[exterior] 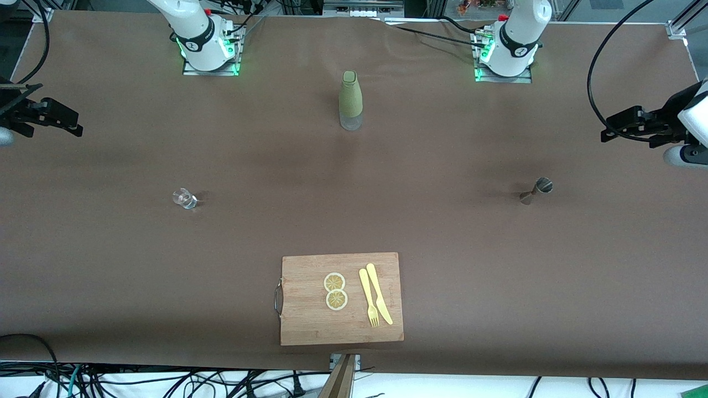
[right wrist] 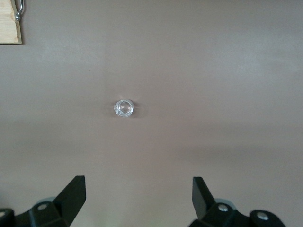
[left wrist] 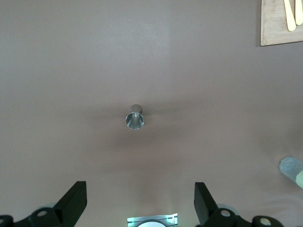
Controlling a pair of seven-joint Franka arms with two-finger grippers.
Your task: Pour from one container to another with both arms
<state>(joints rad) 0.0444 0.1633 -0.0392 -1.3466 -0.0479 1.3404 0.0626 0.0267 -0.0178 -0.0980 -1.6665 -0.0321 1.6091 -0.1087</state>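
A metal jigger [exterior: 536, 191] and a small clear glass [exterior: 185, 198] stand upright, well apart

Fork [exterior: 368, 298] and knife [exterior: 379, 293] lie side by side on the cutting board [exterior: 310, 326].

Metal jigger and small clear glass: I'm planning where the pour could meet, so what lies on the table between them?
Nothing: in the front view the brown table is bare between the metal jigger and the small clear glass.
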